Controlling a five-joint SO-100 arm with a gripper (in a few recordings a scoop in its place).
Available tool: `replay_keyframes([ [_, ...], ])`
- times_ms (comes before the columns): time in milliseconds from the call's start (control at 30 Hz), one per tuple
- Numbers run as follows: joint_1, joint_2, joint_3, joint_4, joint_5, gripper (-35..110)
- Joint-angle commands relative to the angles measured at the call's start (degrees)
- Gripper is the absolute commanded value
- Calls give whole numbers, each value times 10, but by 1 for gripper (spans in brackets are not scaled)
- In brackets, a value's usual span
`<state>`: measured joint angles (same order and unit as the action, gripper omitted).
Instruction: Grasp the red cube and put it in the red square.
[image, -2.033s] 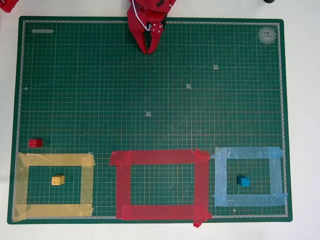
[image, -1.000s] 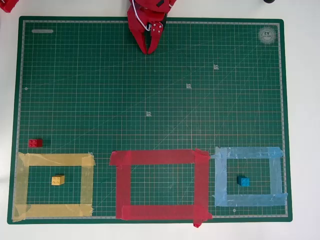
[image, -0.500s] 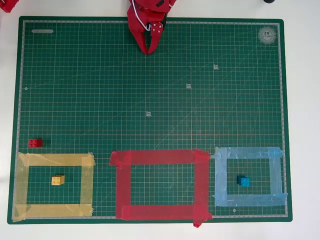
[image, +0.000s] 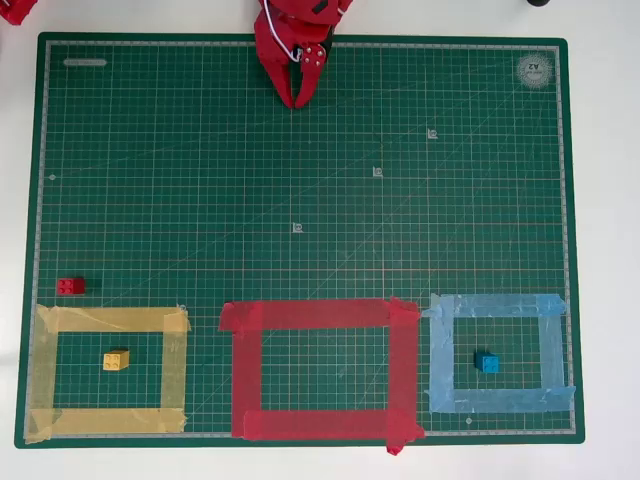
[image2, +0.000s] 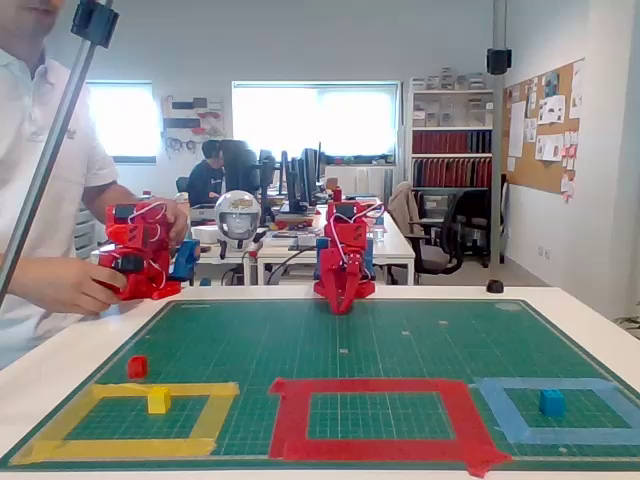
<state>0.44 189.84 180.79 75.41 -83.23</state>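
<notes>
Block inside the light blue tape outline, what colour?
Blue block, clearest in the overhead view.

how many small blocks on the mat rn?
3. The red cube sits outside, just above the yellow tape outline in the overhead view. The yellow block is inside it; the blue block is inside the light blue tape outline.
</notes>
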Motion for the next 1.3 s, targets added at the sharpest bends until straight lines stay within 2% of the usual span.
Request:
replay_keyframes([
  [0, 10, 21, 3, 6, -13, 0],
  [167, 2, 11, -11, -1, -14, -1],
  [300, 2, -93, -140, -1, -15, -1],
  [467, 32, -363, -458, -5, -15, -1],
  [733, 155, -817, -859, -214, -15, -1],
  [967, 250, -1194, -1222, -252, -20, -1],
  [1100, 294, -1322, -1320, -331, -39, -1],
  [1267, 334, -1405, -1372, -334, -49, -1],
])
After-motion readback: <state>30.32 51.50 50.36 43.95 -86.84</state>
